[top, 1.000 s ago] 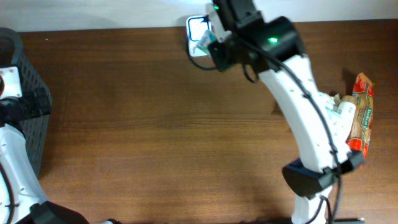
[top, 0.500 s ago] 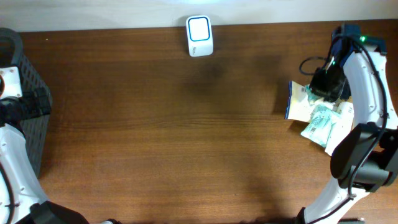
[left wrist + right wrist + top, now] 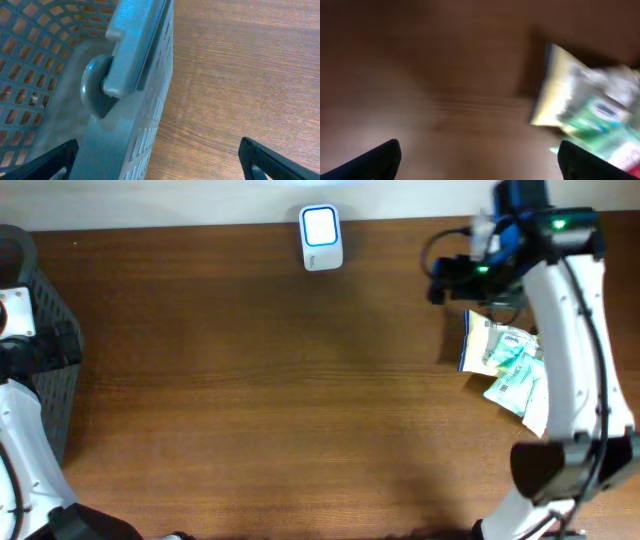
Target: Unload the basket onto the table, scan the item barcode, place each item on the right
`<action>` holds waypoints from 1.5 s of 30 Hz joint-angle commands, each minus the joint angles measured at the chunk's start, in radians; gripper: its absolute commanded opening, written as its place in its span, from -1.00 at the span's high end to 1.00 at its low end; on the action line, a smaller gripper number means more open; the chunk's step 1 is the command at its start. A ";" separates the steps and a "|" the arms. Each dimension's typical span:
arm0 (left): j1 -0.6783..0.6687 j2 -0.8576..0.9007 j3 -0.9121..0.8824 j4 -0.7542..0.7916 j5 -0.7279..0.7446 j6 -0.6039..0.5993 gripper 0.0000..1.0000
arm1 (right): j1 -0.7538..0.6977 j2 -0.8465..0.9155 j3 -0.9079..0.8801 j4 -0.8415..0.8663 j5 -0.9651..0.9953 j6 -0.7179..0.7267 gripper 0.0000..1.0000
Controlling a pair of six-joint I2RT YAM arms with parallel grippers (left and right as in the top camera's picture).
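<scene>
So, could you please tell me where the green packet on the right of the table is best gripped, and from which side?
Probably its lower left corner in the overhead view, coming down from above. The green packet lies flat, overlapping the yellow packet, and that corner juts out over bare table, whereas the right arm hides its far side.

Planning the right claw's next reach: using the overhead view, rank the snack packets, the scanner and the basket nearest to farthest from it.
From the right claw:
1. Snack packets, right side, close by.
2. Scanner, back edge, centre.
3. Basket, far left.
</scene>
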 commanded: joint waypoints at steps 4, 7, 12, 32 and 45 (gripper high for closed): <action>0.003 0.004 0.005 -0.002 0.011 -0.002 -0.98 | 0.286 -0.282 0.048 -0.038 0.078 0.059 -0.98; 0.003 0.004 0.005 -0.002 0.011 -0.002 -0.98 | 0.379 -0.357 0.048 -0.066 0.026 0.049 -0.97; 0.003 0.004 0.005 -0.002 0.011 -0.002 -0.98 | 0.389 -0.387 0.048 -0.200 0.042 0.039 -0.97; 0.003 0.004 0.005 -0.002 0.011 -0.003 -0.98 | -0.048 -0.953 -0.731 0.683 0.137 0.038 -0.97; 0.003 0.004 0.005 -0.002 0.011 -0.003 -0.98 | -0.097 -1.785 -2.018 1.533 0.179 0.039 -0.97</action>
